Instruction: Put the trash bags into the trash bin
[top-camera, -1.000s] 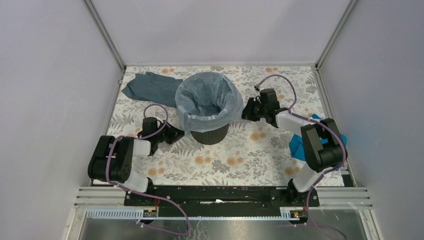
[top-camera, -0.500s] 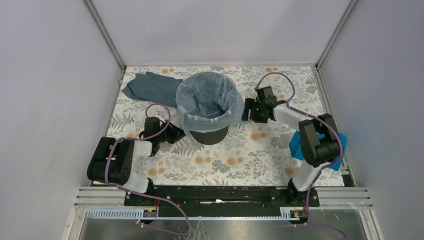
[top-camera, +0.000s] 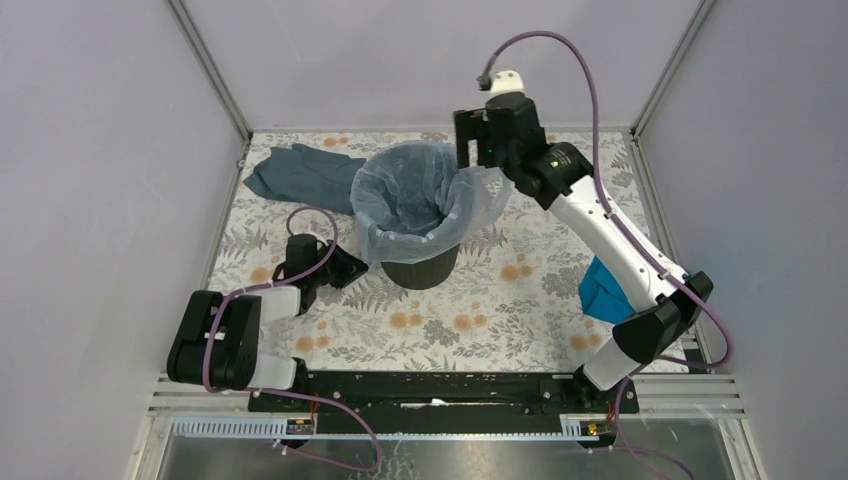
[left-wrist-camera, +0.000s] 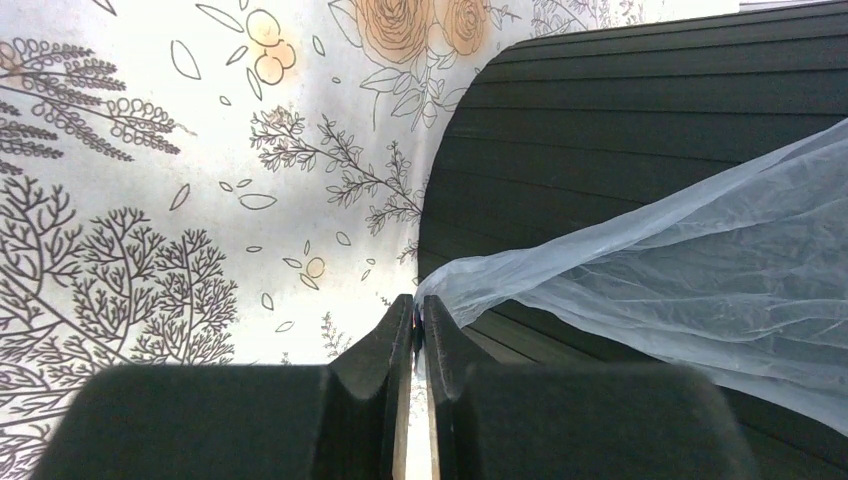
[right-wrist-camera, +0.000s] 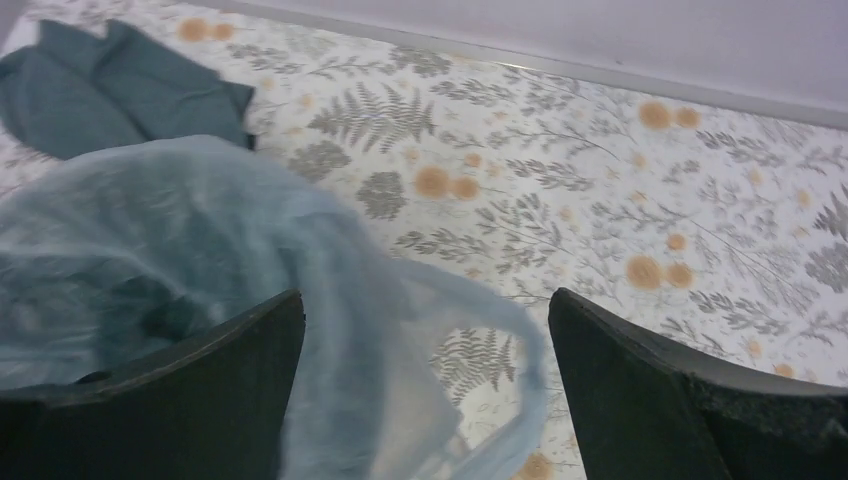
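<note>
Tabletop (top-camera: 500, 300) covered in a floral print of grey ferns and orange blossoms, seen from above, with plain grey walls on three sides. The trash bin (top-camera: 420, 268) stands upright near the middle, slightly toward the far side; it is round and black. The trash bag (top-camera: 410, 195), thin, pale blue and translucent, lines the bin's mouth and is folded over the rim. It hangs down the outside so that only the bin's lower part shows. On the right side the bag's skirt flares loosely outward, away from the bin. The left gripper (top-camera: 352, 267) sits low on the table just left of the bin. The left wrist view shows its jaws pressed together on a corner of the bag's hem, right beside the bin's ribbed black side. The right gripper (top-camera: 468, 150) hangs high above the bin's far right rim, pointing more sideways than down. In the right wrist view its fingers (right-wrist-camera: 200, 400) are spread wide with nothing between them, and the crumpled bag lies below. A slate-blue cloth (top-camera: 300, 175) lies rumpled at the far left, just beside the bin. A bright blue folded piece (top-camera: 598, 290) lies near the right edge, partly hidden by the right arm.
</note>
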